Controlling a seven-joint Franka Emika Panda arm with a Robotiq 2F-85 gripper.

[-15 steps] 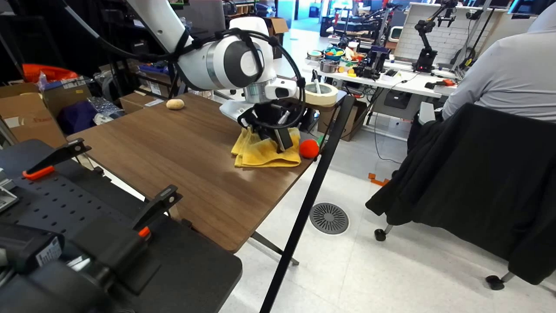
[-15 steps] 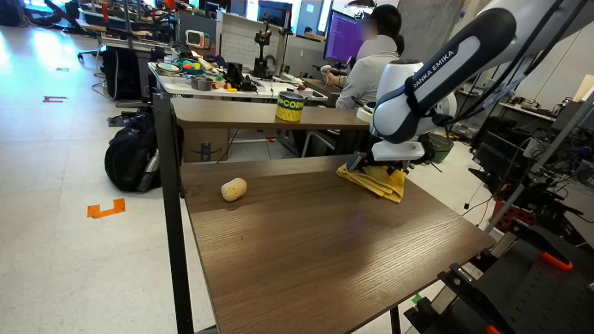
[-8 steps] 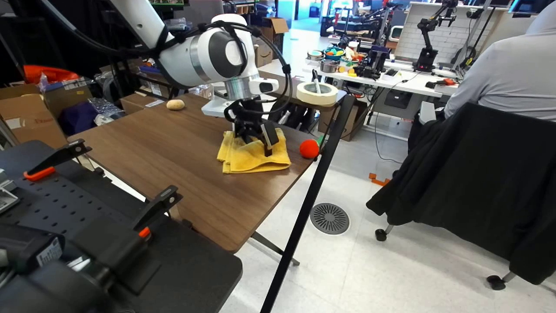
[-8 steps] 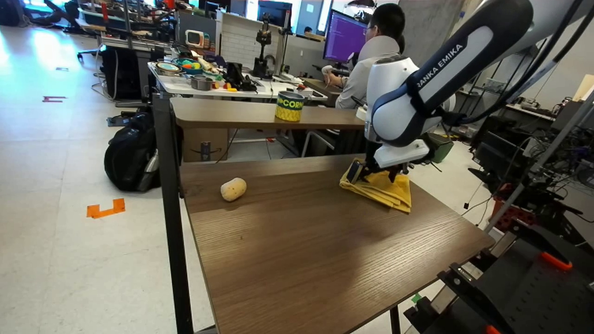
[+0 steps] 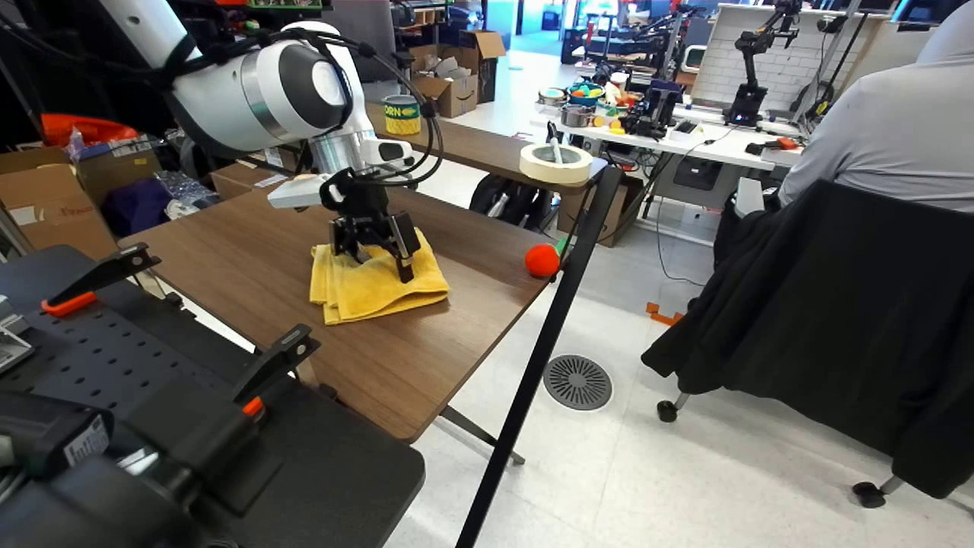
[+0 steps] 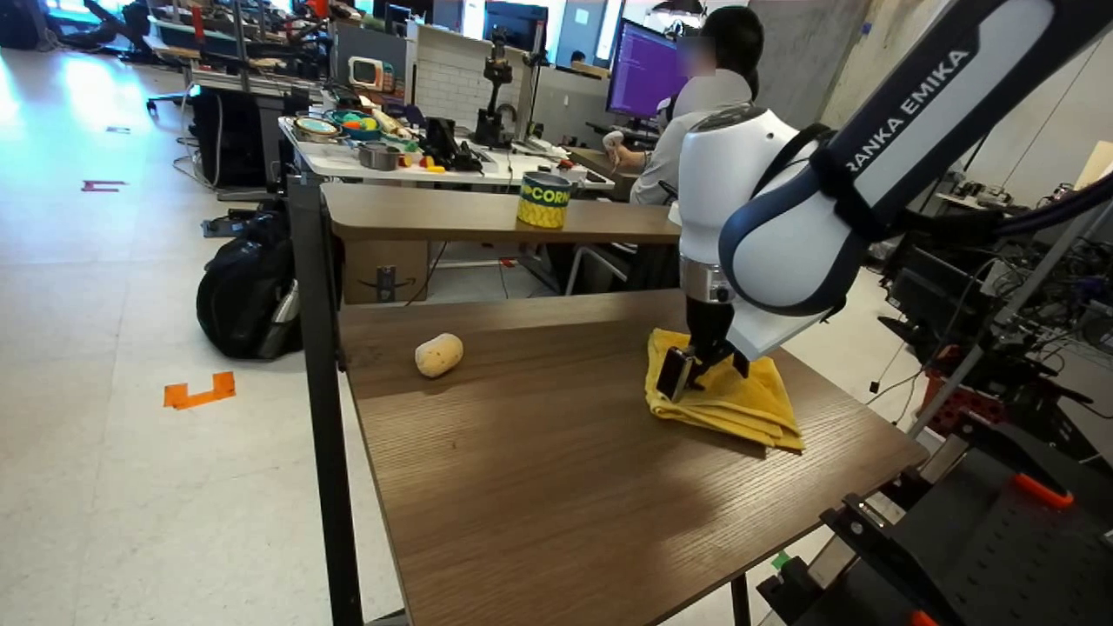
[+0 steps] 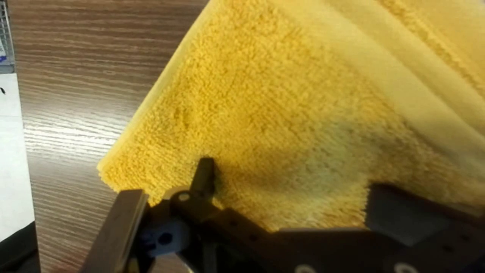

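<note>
A folded yellow towel [image 5: 373, 293] lies on the brown wooden table [image 5: 251, 259]. My gripper [image 5: 382, 268] points down onto it, with the jaws spread wide. In the wrist view the towel [image 7: 265, 94] fills most of the picture, and one fingertip [image 7: 205, 167] seems to press into the pile. Between the fingers the cloth lies flat, not pinched. The same contact shows in an exterior view, where the gripper [image 6: 718, 376] stands over the towel [image 6: 752, 409]. The arm covers part of the cloth there.
A pale potato-like object [image 6: 438, 355] rests on the table. Near the table's edge is a red ball [image 5: 542, 260]. A raised shelf [image 6: 417, 213] bears a popcorn tin [image 6: 543, 200] and a tape roll [image 5: 555, 164]. A black post [image 5: 548, 335] stands beside the table.
Gripper and towel have moved together across the table, away from the red ball: leftward in an exterior view, toward the camera in both. The jaws have stayed wide; potato and ball have not moved.
</note>
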